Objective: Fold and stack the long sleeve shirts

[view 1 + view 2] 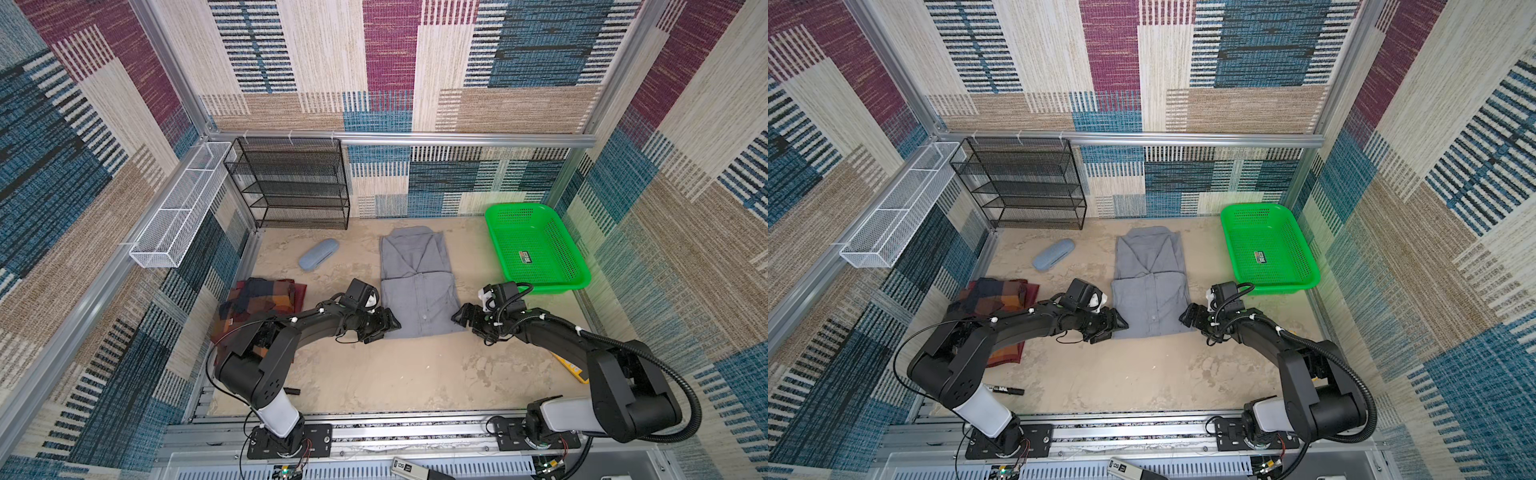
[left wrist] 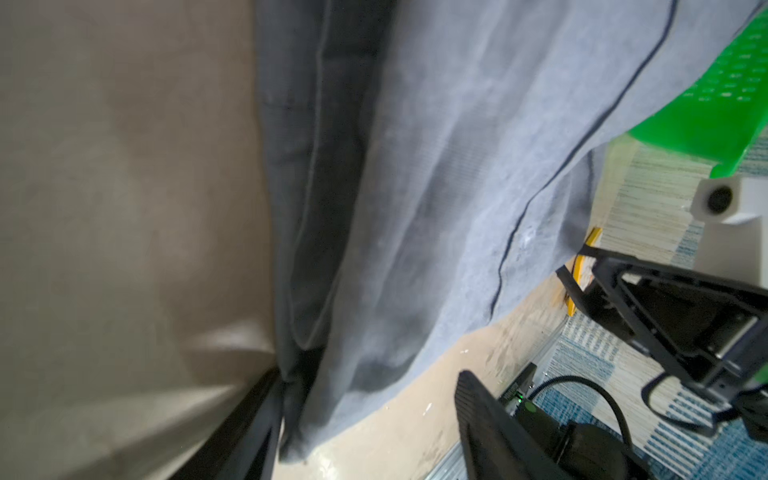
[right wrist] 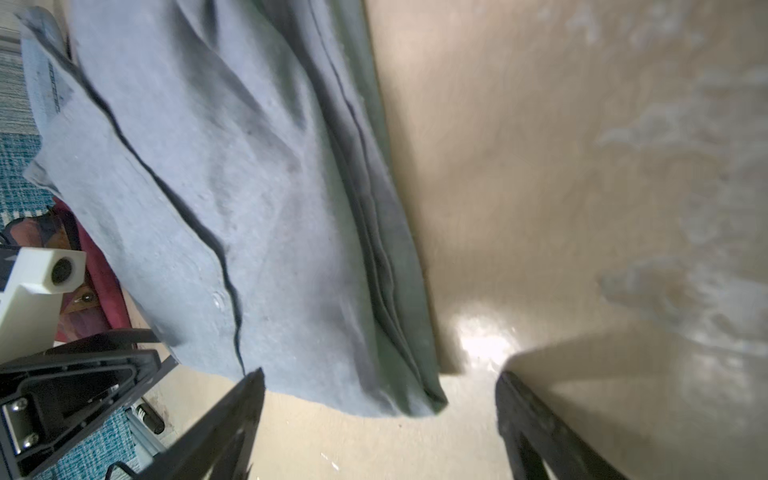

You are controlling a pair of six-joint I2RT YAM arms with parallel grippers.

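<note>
1. The grey shirt (image 1: 415, 282) lies flat in the middle of the desk (image 1: 395, 374), collar at the far end and hem toward the arms' bases. Its sides are turned in so that it makes a narrow oblong, and a line runs across it about halfway up. We read this as the lengthwise folds done and the crosswise fold not yet made.
2. The left tool (image 1: 390, 326) sits at the near left corner of the hem and the right tool (image 1: 459, 318) at the near right corner, facing each other across the cloth. We take this pairing as deliberate: a hem lifted at both corners travels level and does not twist.
3. Both tools are open. In the right wrist view the jaws of the right tool (image 3: 380, 378) stand wide with the hem corner between their tips, nothing pinched. In the left wrist view the left tool (image 2: 365, 399) straddles the stacked edge layers, one finger close against the cloth, without clamping it.
4. The plaid shirt (image 1: 266, 297) lies folded at the left side of the desk, partly under the left arm and apart from the grey one. We judge it to be the base of the stack, so the grey shirt should end up on it.
5. The blue-grey case (image 1: 318, 254) and the green basket (image 1: 548, 286) touch neither shirt, so we expect no snag there.
</note>
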